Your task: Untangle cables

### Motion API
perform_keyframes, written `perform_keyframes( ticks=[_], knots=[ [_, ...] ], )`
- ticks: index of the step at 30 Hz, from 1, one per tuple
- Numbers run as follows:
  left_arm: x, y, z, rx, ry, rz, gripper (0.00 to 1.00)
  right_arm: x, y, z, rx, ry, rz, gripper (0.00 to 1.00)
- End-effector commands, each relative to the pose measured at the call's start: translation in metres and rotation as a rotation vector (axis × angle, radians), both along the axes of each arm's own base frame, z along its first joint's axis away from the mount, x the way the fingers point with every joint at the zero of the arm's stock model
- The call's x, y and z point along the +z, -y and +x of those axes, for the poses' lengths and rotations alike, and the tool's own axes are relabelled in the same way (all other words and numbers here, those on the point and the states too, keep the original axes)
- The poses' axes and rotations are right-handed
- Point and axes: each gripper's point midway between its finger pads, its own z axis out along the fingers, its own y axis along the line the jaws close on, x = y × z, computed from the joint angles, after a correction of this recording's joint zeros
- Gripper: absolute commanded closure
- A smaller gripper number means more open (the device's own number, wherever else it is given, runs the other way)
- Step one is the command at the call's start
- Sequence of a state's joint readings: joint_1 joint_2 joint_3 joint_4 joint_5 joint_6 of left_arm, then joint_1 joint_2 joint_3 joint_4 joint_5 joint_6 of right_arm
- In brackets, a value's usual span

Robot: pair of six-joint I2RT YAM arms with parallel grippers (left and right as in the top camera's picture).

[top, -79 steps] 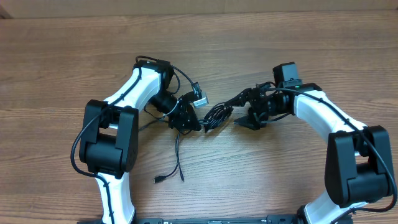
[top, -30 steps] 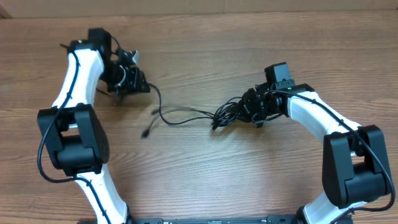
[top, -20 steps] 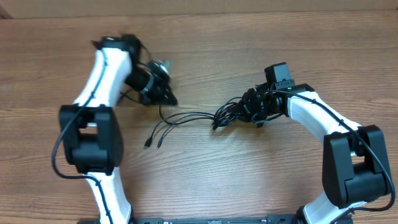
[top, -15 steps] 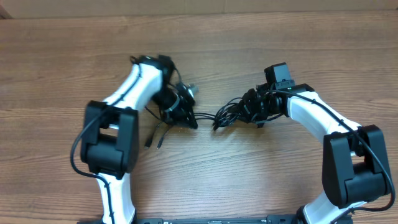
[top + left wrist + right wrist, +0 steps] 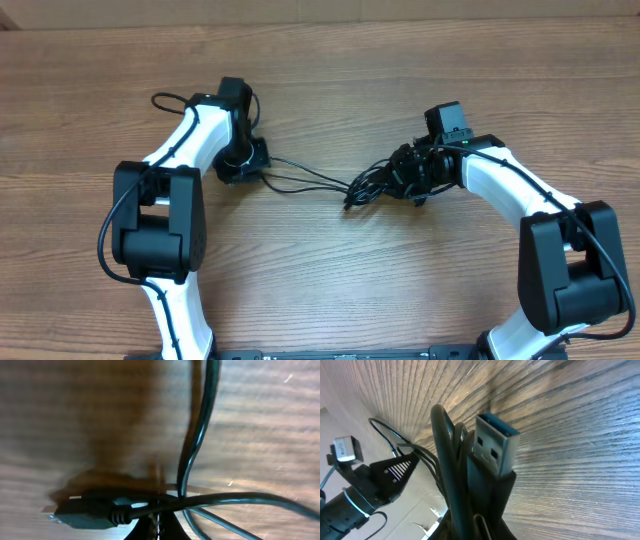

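Cables [image 5: 365, 187] are light, limp and slick, so we would grip beside a plug, not mid-strand. Our left claw [image 5: 256, 166] is pinched closed on two strands. They stretch from it to the rest, bunched in the closed right claw [image 5: 408, 180], with a USB plug [image 5: 492, 447] past its tips. Half a second ago the left claw sat nearer the bunch; now it has drawn away.

A wooden table [image 5: 330, 290] bears thin black cables [image 5: 362, 187].
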State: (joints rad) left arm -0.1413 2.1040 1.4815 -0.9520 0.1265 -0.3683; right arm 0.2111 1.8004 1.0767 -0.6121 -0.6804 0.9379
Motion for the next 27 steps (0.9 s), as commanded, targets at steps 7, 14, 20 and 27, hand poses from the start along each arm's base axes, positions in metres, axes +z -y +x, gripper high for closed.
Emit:
perform_keyframes(
  ticks=[7,14,20,27],
  knots=[
    [0.059,0.0,0.045,0.04,0.114,-0.053,0.92,0.013,-0.01,-0.004,0.018,-0.019,0.091,0.38],
    [0.067,0.065,-0.006,-0.128,-0.052,-0.209,0.77,-0.032,0.052,-0.009,-0.024,-0.018,-0.341,0.0],
    [0.057,0.104,-0.037,-0.239,-0.106,-0.199,0.84,-0.044,0.094,-0.01,0.019,0.02,-0.589,0.0],
    [0.063,0.151,-0.06,-0.329,-0.135,-0.288,0.84,-0.044,0.129,-0.005,-0.081,-0.021,-0.595,0.0]
  ],
)
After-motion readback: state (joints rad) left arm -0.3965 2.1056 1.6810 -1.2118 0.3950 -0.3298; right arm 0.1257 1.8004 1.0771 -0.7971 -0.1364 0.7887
